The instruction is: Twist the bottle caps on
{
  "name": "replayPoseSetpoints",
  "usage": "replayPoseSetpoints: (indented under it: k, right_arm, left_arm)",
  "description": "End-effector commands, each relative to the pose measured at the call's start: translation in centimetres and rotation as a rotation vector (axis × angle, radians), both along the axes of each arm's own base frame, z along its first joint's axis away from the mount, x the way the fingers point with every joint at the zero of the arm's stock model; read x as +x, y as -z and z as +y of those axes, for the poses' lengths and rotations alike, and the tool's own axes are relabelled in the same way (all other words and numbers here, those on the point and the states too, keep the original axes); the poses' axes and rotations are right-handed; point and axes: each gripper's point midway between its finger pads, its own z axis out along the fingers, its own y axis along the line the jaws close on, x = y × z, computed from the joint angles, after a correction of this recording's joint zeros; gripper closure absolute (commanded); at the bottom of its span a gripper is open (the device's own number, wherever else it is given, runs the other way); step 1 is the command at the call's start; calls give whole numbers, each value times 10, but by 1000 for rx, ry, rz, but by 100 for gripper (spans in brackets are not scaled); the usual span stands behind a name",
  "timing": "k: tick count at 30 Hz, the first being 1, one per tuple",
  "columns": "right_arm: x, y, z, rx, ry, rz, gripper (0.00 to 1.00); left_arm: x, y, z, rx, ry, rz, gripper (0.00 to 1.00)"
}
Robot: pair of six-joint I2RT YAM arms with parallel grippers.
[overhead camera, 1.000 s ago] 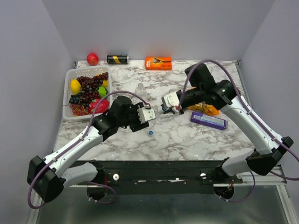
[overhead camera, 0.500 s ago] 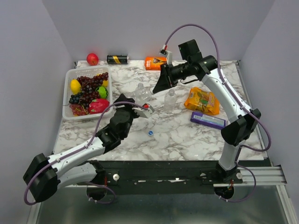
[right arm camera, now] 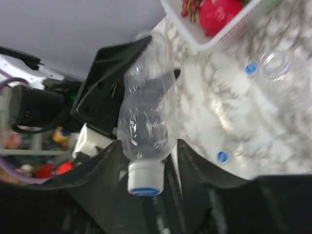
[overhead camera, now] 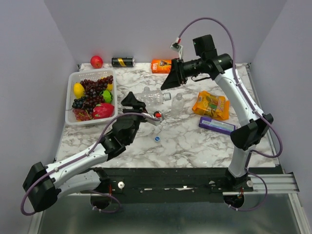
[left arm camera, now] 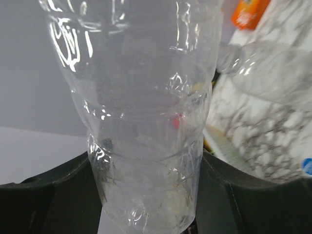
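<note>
My left gripper [overhead camera: 138, 101] is shut on the base of a clear bottle [overhead camera: 153, 97] and holds it sideways above the table, neck to the right. In the left wrist view the bottle [left arm camera: 146, 122] fills the gap between the jaws of the left gripper [left arm camera: 146, 195]. A whitish cap with a blue top [right arm camera: 145, 178] sits on its neck. My right gripper [overhead camera: 166, 83] is open; in its wrist view the cap lies between the spread fingers of the right gripper [right arm camera: 146, 165], untouched. Another bottle [overhead camera: 178, 102] stands uncapped [right arm camera: 276, 62]. A loose blue cap [overhead camera: 157, 138] lies on the table; the right wrist view shows two [right arm camera: 251, 68] [right arm camera: 223, 156].
A white basket [overhead camera: 73, 78] of fruit stands at the left. A red apple [overhead camera: 96, 61], black can [overhead camera: 123, 62] and orange box [overhead camera: 165, 65] line the back edge. An orange snack bag [overhead camera: 210, 105] and purple packet [overhead camera: 217, 125] lie at the right.
My right arm left the table's middle and rose to the back, gripper facing left. My left gripper lifted a bottle and tipped it sideways toward the right gripper.
</note>
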Motion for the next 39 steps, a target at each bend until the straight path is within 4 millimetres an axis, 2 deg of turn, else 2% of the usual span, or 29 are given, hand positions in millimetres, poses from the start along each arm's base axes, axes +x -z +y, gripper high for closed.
replayPoseSetpoints:
  k: [1,2,3,4,5,6,7,9,11,12,15,17,20,30,36,39]
  right_arm:
    - [15,-59,-18,69,-30,-486,40]
    - [0,-76,-26,86,-46,-586,39]
    - [-7,-77,-29,97,-95,-695,38]
    - [-13,-83,-31,126,-116,-789,38]
    - [-34,-73,-39,134,-145,-829,37]
    - [-47,-70,-42,158,-207,-952,37]
    - [-52,-68,-44,158,-225,-1025,35]
    - [-72,-55,-46,132,-303,-1175,33]
    - [-88,-40,-44,110,-373,-1193,32]
    - [-89,-36,-44,95,-390,-1216,33]
    - [-99,-31,-40,109,-423,-1182,32]
    - [-101,-28,-35,115,-433,-1163,32]
    - [-94,-29,-29,120,-391,-1109,33]
    - [-85,-31,-17,140,-325,-902,38]
    - [-82,-36,-7,178,-280,-786,46]
    - [-79,-37,-4,199,-251,-722,54]
  left_arm:
    - [-39,61,-23,-78,161,453,100]
    - [-46,68,-26,-115,182,527,100]
    - [-56,68,-38,-162,247,596,100]
    - [-68,79,-40,-225,255,697,100]
    - [-73,82,-43,-261,275,740,100]
    - [-83,85,-51,-303,334,808,100]
    - [-93,90,-54,-348,361,884,100]
    - [-99,90,-57,-415,404,948,100]
    - [-110,83,-68,-455,503,977,100]
    - [-112,82,-71,-458,522,977,100]
    - [-108,72,-80,-488,552,966,100]
    - [-107,68,-86,-503,579,967,100]
    - [-106,56,-92,-536,614,942,100]
    - [-94,37,-92,-698,577,913,100]
    - [-93,31,-95,-708,601,897,100]
    - [-93,27,-95,-716,607,888,100]
